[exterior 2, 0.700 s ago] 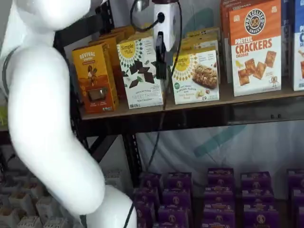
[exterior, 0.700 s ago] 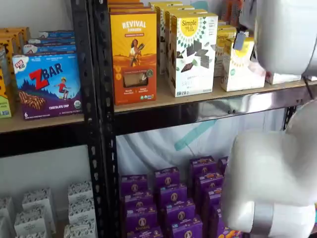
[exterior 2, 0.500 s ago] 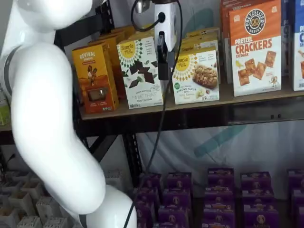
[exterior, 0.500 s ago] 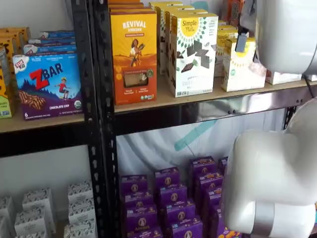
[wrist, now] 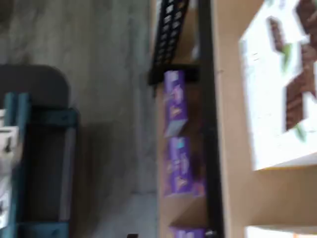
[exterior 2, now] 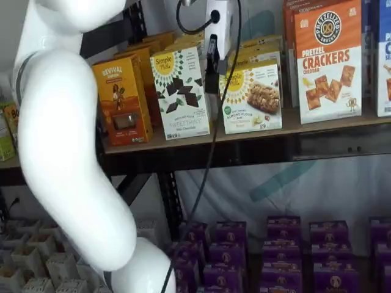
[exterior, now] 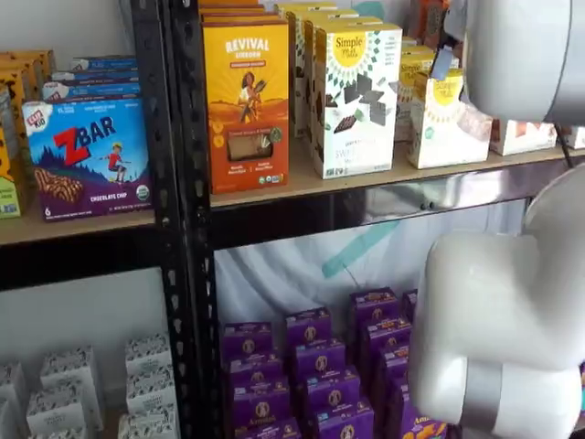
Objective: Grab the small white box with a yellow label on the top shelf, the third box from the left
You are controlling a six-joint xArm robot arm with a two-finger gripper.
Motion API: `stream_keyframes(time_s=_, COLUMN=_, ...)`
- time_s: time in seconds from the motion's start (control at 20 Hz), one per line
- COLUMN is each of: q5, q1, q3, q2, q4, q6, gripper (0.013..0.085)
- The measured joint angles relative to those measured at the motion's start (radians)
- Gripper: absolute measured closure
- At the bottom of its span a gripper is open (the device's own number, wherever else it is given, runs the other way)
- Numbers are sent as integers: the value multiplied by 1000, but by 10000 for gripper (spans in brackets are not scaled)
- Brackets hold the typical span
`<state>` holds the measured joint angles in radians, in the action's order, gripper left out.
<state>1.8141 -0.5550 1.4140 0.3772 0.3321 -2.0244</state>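
Note:
The small white box with a yellow label [exterior 2: 253,97] stands on the top shelf [exterior 2: 330,144], between a taller white carton with dark squares [exterior 2: 181,91] and an orange cracker carton [exterior 2: 328,61]. It also shows in a shelf view [exterior: 445,121]. My gripper [exterior 2: 212,85] hangs from the view's top edge with its cable, in front of the box's left edge. Its black fingers show side-on, with no gap to be seen. In a shelf view the gripper [exterior: 441,66] sits at the box's top, beside the white arm [exterior: 526,55].
An orange Revival carton [exterior: 247,105] stands left of the tall carton. Black uprights [exterior: 174,219] divide the bays. Purple boxes [exterior: 311,366] fill the lower shelf. The wrist view, turned on its side, shows the tall carton [wrist: 280,84], purple boxes [wrist: 176,129] and a teal-framed crate [wrist: 34,163].
The gripper has risen a little and shifted slightly right, toward the small white box. The arm has swung with it. No box has moved.

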Motion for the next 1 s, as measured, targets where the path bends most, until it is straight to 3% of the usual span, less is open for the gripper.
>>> stream_keyframes(time_s=0.15, q5=-97, q1=-29, q3=-30, q2=18, q4=79, q6=-13, gripper=130)
stream_keyframes(time_s=0.3, q5=-233, q1=-23, q3=-91, q2=48, q4=108, q6=-26, gripper=130)
stream_keyframes(time_s=0.4, q5=-321, q1=-3, q3=-124, q2=54, q4=87, q6=-35, gripper=130)
stream_keyframes(time_s=0.55, q5=-372, q1=24, q3=-128, q2=29, q4=26, q6=-38, gripper=130)
stream_keyframes(time_s=0.85, q5=-370, q1=41, q3=-95, q2=-38, q4=-18, q6=-33, gripper=130)
stream_keyframes(time_s=1.0, q5=-326, q1=50, q3=-48, q2=-81, q4=-53, q6=-23, gripper=130)
